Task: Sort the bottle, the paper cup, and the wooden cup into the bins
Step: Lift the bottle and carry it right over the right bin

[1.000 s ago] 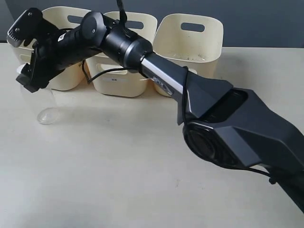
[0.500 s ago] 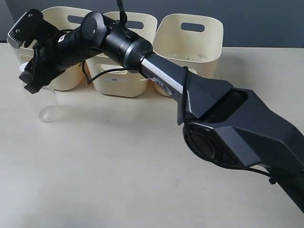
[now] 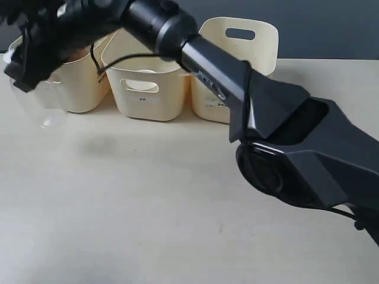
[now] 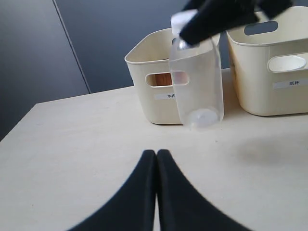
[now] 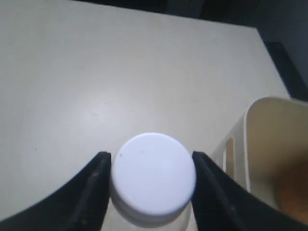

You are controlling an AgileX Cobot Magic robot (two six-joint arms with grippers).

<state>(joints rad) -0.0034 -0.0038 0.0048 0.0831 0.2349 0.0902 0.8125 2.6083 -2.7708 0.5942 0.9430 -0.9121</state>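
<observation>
Pale bench (image 3: 148, 207), bare across its near half, dark wall behind. Left gripper (image 4: 157, 156) has its fingers pressed together, holding nothing. Right gripper (image 5: 150, 168) clamps the white cap of the bottle (image 4: 196, 82), held clear of the bench before the bins (image 3: 151, 83) along the far edge; wooden cup (image 4: 158, 79) visible through the end bin's handle.

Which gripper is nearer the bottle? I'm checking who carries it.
Right. The right gripper clamps the bottle at its white cap; the left gripper sits shut on the near side, apart from it.
</observation>
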